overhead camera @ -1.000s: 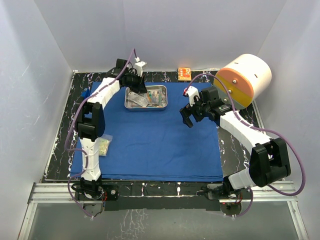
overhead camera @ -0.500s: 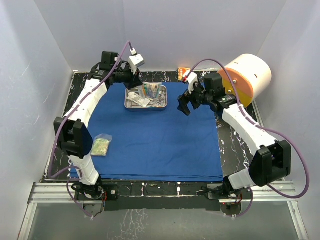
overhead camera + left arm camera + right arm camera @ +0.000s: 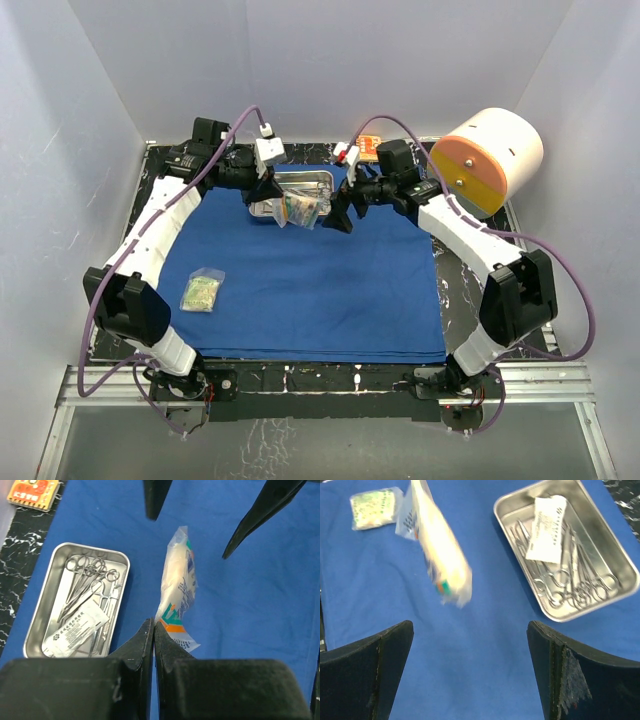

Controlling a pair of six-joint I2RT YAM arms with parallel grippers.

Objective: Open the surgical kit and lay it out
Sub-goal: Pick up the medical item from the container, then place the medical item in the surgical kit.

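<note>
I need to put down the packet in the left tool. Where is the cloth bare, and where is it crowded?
Bare: the wide middle and near part of the blue cloth, between the small packet at its left and its right edge. Crowded: the far edge, where the tray, the held packet, the left tool and the right tool bunch together.

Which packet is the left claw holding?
The long orange-and-green printed packet; the white packet lies in the tray, the greenish packet on the cloth.
</note>
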